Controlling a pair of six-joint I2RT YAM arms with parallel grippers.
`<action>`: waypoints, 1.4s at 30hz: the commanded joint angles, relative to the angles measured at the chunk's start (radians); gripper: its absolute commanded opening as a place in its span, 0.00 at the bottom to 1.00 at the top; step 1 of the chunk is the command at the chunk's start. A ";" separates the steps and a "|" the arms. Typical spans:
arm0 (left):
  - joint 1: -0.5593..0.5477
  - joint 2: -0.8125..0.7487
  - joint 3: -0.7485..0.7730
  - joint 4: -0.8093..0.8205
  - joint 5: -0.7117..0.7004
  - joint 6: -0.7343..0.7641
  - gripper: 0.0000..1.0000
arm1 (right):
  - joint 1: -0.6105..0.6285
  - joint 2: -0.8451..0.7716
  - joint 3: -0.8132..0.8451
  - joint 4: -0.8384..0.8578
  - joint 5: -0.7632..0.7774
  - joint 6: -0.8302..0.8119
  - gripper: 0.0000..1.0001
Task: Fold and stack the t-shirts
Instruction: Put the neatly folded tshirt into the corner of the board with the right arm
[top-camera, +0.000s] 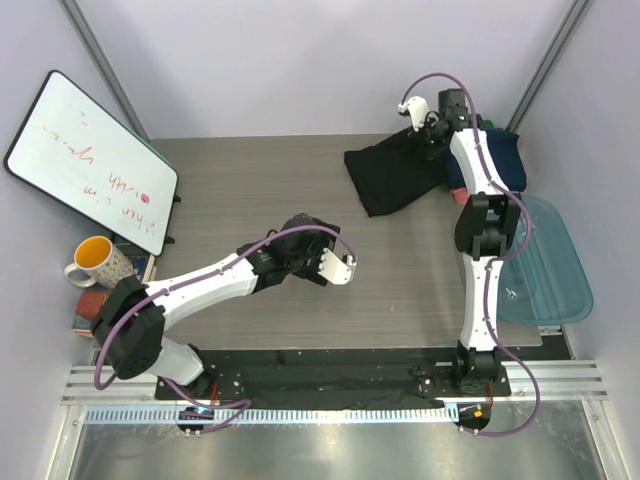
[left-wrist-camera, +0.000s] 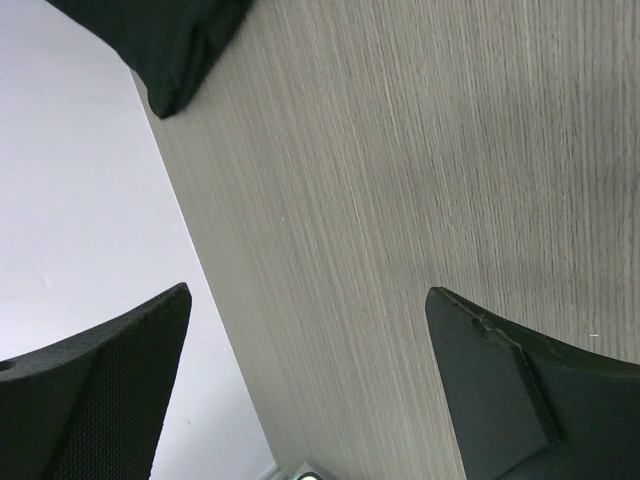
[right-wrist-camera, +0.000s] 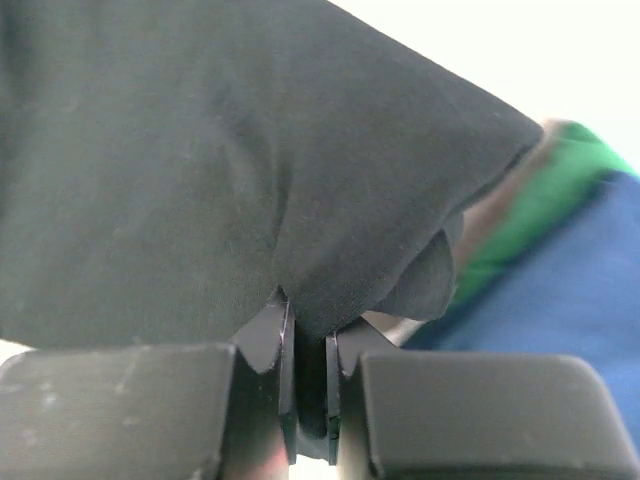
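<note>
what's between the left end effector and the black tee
Only bare wood of the table lies between the left end effector and the black tee. The top view shows it, and the left wrist view agrees.

There are two arms, the left arm (top-camera: 200, 290) and the right arm (top-camera: 482, 260), with one end effector each: the left end effector (top-camera: 338, 268) and the right end effector (top-camera: 430, 138). Four t-shirts show: one black t-shirt (top-camera: 395, 178) at upper centre, and one navy t-shirt (top-camera: 505, 160), one coral-red t-shirt (top-camera: 458, 188) and one green t-shirt (right-wrist-camera: 565, 185) at upper right. There is one blue tub (top-camera: 555, 270), one whiteboard (top-camera: 90, 160), one mug (top-camera: 95, 262) and one tabletop (top-camera: 250, 190).
</note>
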 joint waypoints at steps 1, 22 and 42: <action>0.018 -0.030 0.006 0.003 0.018 0.004 1.00 | -0.021 -0.010 0.084 0.119 0.093 -0.108 0.01; 0.050 0.019 0.055 0.004 0.049 0.033 1.00 | -0.182 -0.070 0.078 0.299 0.253 -0.291 0.01; 0.049 0.039 0.074 0.019 0.064 0.044 1.00 | -0.202 -0.188 0.016 0.332 0.178 -0.239 0.01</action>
